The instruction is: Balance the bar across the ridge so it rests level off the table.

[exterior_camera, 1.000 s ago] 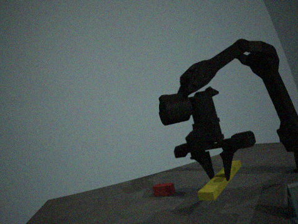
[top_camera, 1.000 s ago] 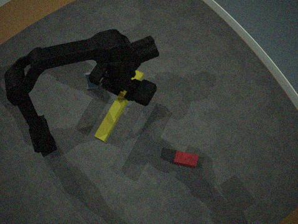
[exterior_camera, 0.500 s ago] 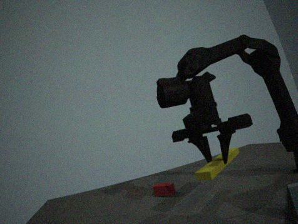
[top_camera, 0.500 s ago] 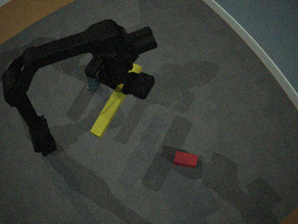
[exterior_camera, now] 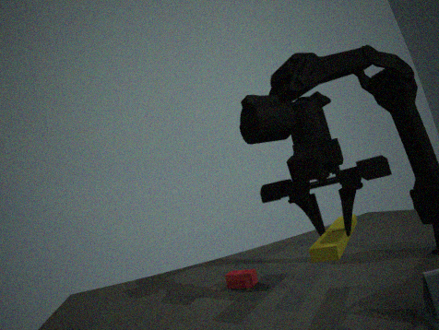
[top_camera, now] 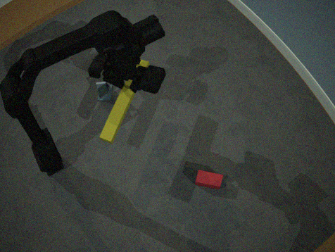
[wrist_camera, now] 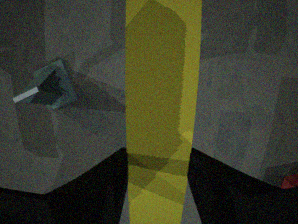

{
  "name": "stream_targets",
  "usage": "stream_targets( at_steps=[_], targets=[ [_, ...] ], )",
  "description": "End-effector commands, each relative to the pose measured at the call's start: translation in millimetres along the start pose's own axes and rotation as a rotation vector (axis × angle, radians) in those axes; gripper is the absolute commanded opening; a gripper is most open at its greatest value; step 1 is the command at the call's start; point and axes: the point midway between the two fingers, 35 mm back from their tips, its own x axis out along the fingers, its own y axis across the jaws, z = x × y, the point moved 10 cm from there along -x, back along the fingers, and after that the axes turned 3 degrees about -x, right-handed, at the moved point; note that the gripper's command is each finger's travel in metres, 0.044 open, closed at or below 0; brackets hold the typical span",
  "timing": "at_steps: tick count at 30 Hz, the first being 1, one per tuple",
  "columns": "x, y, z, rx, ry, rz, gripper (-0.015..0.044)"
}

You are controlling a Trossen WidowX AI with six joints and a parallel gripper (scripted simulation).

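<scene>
The long yellow bar (top_camera: 117, 117) (exterior_camera: 326, 253) (wrist_camera: 154, 75) is between the fingers of my gripper (top_camera: 129, 84) (exterior_camera: 335, 234) (wrist_camera: 157, 155), which is shut on it part-way along its length. The bar is raised above the table, its shadow apart from it. It looks roughly level, though its exact tilt is hard to tell. A small grey-blue piece, seemingly the ridge (top_camera: 104, 92) (exterior_camera: 432, 286) (wrist_camera: 53, 87), stands to one side of the bar, left of it in the top view and in the wrist view. It is cut off at the right edge of the exterior view. The bar and the ridge are apart.
A red block (top_camera: 209, 178) (exterior_camera: 242, 279) (wrist_camera: 291, 182) lies on the table (top_camera: 88, 169), on the other side of the bar from the ridge. The table's pale curved edge (top_camera: 280, 49) runs along the right in the top view. Overlapping arm shadows cross the table.
</scene>
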Motion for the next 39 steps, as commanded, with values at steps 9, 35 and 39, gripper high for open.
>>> stream_targets(
  at_steps=[9,35,39],
  targets=[
    [-3,39,26,-0.125,-0.007,0.001,0.0000],
    [-3,121,56,-0.350,-0.011,0.006,0.0000],
    [1,121,56,-0.350,-0.011,0.006,0.0000]
  ],
)
